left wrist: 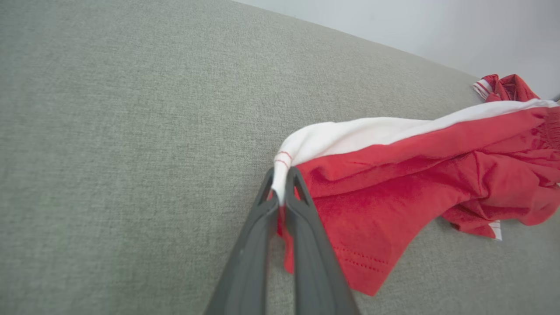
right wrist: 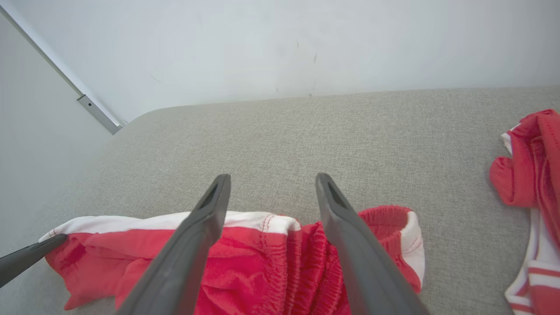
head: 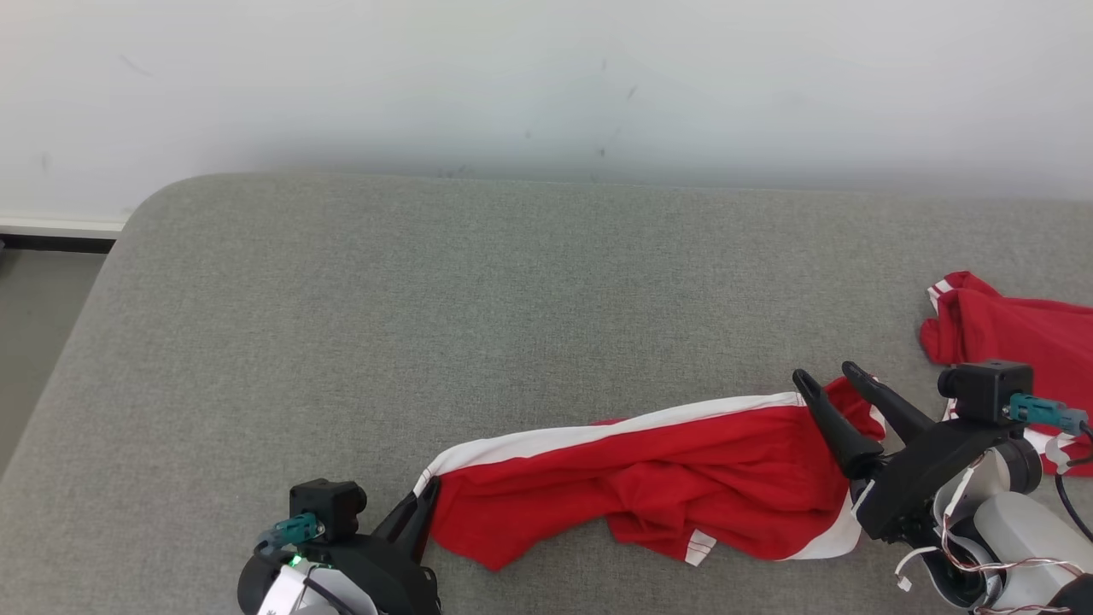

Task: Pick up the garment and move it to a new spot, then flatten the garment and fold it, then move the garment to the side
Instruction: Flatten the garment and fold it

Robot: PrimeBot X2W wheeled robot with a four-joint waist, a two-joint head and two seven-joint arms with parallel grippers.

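Clamping the garment [head: 666,478], left end effector [left wrist: 281,176] lies low while right end effector [right wrist: 272,176] gapes.

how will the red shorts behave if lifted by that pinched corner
Probably floppy: the red shorts lie in soft crumpled folds. Likely light: the left gripper shuts almost fully on their thin hem. With the right gripper open, the free end would probably sag and drag.

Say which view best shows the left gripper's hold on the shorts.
Left wrist view: left gripper shut on the shorts' white hem corner. Head view shows it small; right wrist view catches a fingertip.
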